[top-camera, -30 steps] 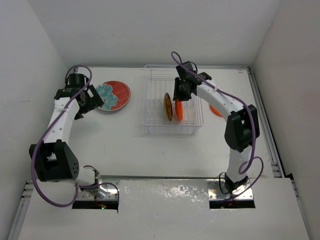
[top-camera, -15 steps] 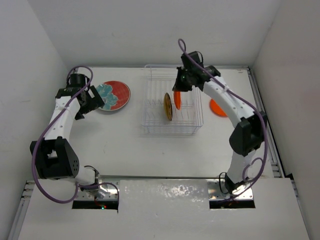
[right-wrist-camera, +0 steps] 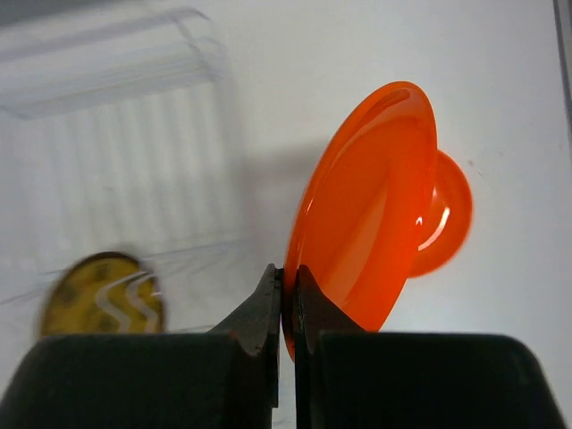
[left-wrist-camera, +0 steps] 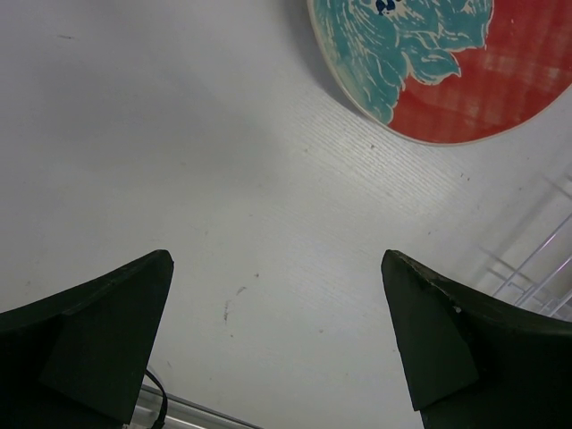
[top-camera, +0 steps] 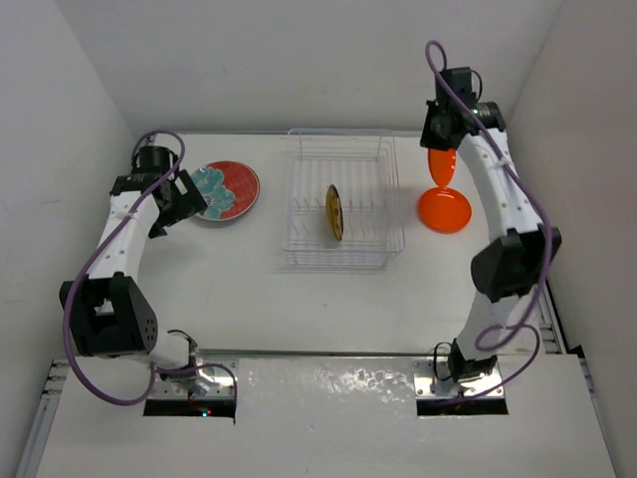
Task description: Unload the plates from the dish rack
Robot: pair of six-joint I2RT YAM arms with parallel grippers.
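The right hand [right-wrist-camera: 288, 290] pinches the orange plate [right-wrist-camera: 366, 206] by its rim, above a second orange plate [top-camera: 445, 211] near the table's right edge; the left hand [left-wrist-camera: 275, 268] is spread. The rim pinch may let it swing or slip onto that plate.

You have four plates to count: one red and teal plate [top-camera: 210, 185], one yellow plate [top-camera: 334, 212] and two orange ones, the raised orange plate [top-camera: 441, 166] and the flat orange plate [top-camera: 445, 211]. Of the four, you count one standing in the rack, two lying outside it and one in the air. You have one dish rack [top-camera: 366, 184]. You have two grippers, the left gripper [left-wrist-camera: 277, 344] and the right gripper [right-wrist-camera: 288, 288], with two fingers [left-wrist-camera: 98, 331] apiece, four in all
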